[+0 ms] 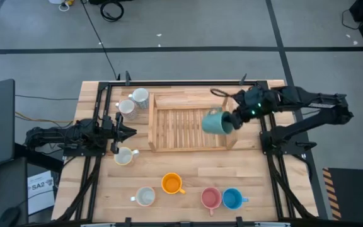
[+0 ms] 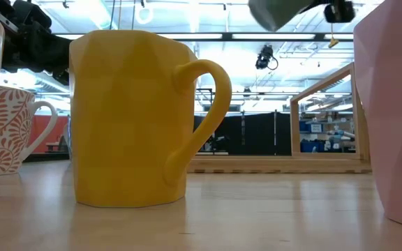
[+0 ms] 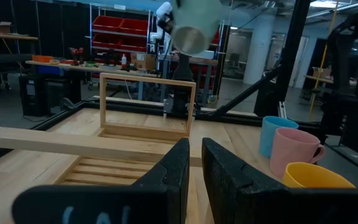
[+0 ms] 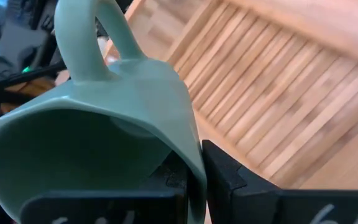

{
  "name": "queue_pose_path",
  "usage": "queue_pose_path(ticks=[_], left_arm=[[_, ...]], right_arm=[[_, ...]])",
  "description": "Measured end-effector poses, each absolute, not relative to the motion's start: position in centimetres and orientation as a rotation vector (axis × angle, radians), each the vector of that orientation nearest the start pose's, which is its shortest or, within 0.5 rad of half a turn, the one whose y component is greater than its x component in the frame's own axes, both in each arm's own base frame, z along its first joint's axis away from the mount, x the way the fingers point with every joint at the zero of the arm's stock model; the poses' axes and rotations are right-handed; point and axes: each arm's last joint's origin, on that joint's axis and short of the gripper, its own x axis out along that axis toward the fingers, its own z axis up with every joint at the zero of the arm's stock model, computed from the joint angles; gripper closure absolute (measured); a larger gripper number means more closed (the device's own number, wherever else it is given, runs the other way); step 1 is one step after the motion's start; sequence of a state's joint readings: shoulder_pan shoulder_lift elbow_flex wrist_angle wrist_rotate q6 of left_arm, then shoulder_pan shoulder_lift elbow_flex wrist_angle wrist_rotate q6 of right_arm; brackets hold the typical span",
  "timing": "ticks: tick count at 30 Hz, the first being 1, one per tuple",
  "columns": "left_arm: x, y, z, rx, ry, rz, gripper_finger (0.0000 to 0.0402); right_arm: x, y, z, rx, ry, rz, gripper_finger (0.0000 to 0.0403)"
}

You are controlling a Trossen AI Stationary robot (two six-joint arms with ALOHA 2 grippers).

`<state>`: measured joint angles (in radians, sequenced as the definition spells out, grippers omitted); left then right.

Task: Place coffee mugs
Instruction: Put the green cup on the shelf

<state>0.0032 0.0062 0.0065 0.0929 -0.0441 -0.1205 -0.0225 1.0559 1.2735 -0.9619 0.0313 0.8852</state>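
Observation:
A green mug hangs tipped on its side over the right end of the slatted wooden tray, in my right gripper, which is shut on it. It shows high up in the low view and in the left wrist view. My left gripper waits slightly open left of the tray, above the cream mug. On the table stand two whitish-grey mugs near the tray's far left corner. Another whitish mug, the orange, pink and blue mugs stand along the near edge. My right gripper holds the green mug by its rim wall, about a quarter turn from the handle. One finger is inside the cup and one outside, pinching the wall. The fingers come from the table's right. The mug is lifted clear above the tray, tipped with its mouth toward the gripper.
The tray has raised wooden side rails and bare slats under the held mug. In the low view the orange mug, the pink mug and a patterned mug stand close to the camera. Black frame rails flank the table.

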Motion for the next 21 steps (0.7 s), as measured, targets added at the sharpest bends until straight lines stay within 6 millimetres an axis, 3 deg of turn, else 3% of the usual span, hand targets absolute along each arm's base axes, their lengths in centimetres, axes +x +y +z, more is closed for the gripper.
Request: queue_pose_path(ticks=[10,21], left_arm=[[9.7,0.2,17.4,-0.122,-0.096,0.042,0.0351],[9.7,0.2,17.4,-0.122,-0.096,0.042,0.0351]], right_arm=[[23.5,-6.5,39.1,0.722,0.717,-0.466,0.037],[28.2,-12.9,35.6,0.63,1.012,-0.611,0.037]])
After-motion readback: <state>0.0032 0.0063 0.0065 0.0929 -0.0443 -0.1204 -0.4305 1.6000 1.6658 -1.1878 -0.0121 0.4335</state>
